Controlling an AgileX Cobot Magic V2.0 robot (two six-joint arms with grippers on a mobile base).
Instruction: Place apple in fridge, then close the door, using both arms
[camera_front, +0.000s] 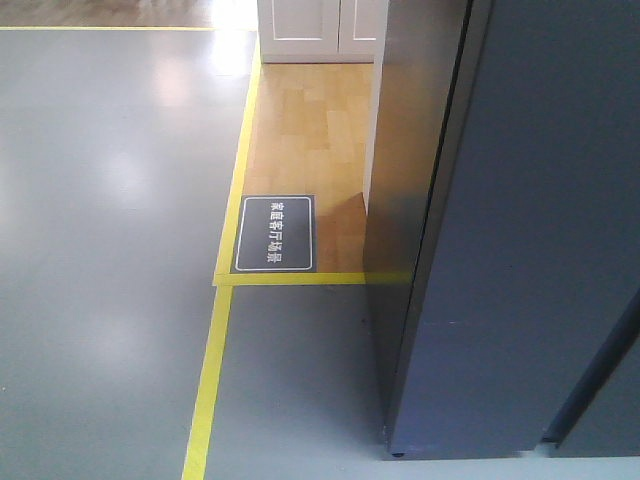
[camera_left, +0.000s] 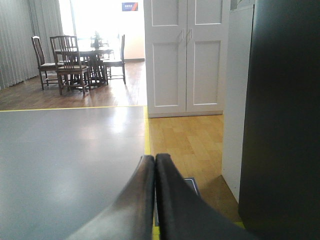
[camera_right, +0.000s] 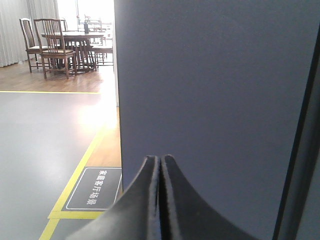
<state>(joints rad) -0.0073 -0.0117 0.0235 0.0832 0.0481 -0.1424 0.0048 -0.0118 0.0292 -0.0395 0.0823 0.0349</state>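
Exterior front-facing view: we see the fridge (camera_front: 510, 230) as a tall dark grey block filling the right side, with a narrow dark seam running down its face; no white interior shows.
Door: from this we judge the door (camera_front: 560, 250) to be shut or very nearly so, though we cannot confirm a full seal.
Apple: we find it in none of the three views; we cannot tell whether it lies inside the fridge or elsewhere.
Left gripper (camera_left: 154, 159): jaws pressed together, nothing between them; it points past the left edge of the fridge toward the white cabinet (camera_left: 185, 55) beyond.
Right gripper (camera_right: 160, 159): jaws likewise closed and empty, facing the grey fridge panel at close range.
Floor: a grey sign mat (camera_front: 274, 234) and yellow tape (camera_front: 215, 370) lie left of the fridge.
Risk one: we judge that, if the apple is not inside, closed empty jaws mean the task stands unfinished.
Risk two: a door left slightly ajar would pass unnoticed, since the seam is poorly shown.
Risk three: the right gripper, near the panel, could scrape it on any forward move.
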